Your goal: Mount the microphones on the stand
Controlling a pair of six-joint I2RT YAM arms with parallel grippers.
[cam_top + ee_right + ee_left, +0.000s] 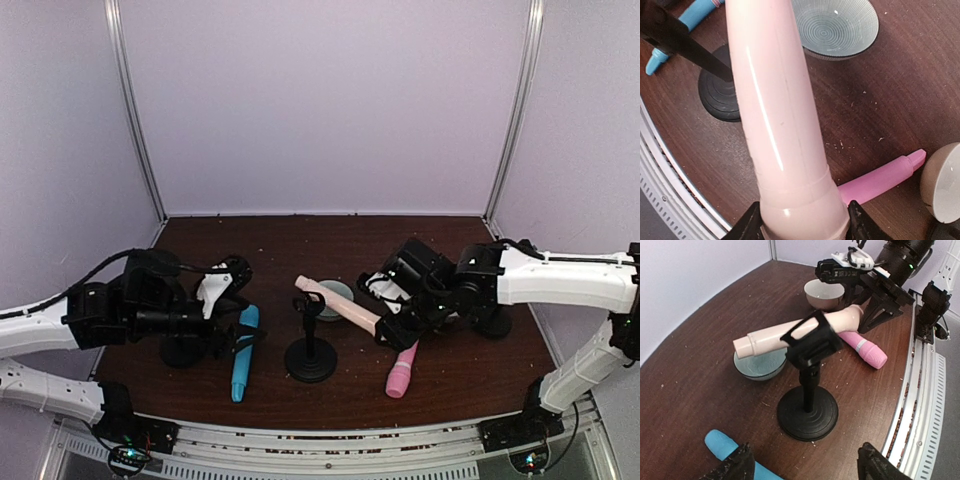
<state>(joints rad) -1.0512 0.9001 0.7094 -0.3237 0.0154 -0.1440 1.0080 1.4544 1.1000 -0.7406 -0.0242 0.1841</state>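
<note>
Three microphones are in view, and only one is off the tabletop (300, 240). The cream microphone (340, 303) is gripped at its thick head by the right fingers (751, 226), which are closed tight on it from both sides. It lies almost level, its slim end pointing toward the left arm, and it crosses the clip at the top of the black stand (311, 352). In the left wrist view the clip's prongs sit in front of the stick, but we cannot tell whether it is pressed into the clip or only resting against it. Its slim end hangs over a blue-grey bowl (760, 369) that stands just behind the stand's round base. The pink microphone (402, 372) lies flat on the tabletop to the right of the stand, near the right fingers, with its thick head toward the near edge. The sky-blue microphone (243, 352) lies flat to the left of the stand, close by the left arm's wrist. The left fingers (736, 467) are spread wide with nothing between them, low over the tabletop and facing the stand, and one end of the sky-blue microphone shows just beside them. A tan bowl (825, 294) sits farther back, near the right arm.
</note>
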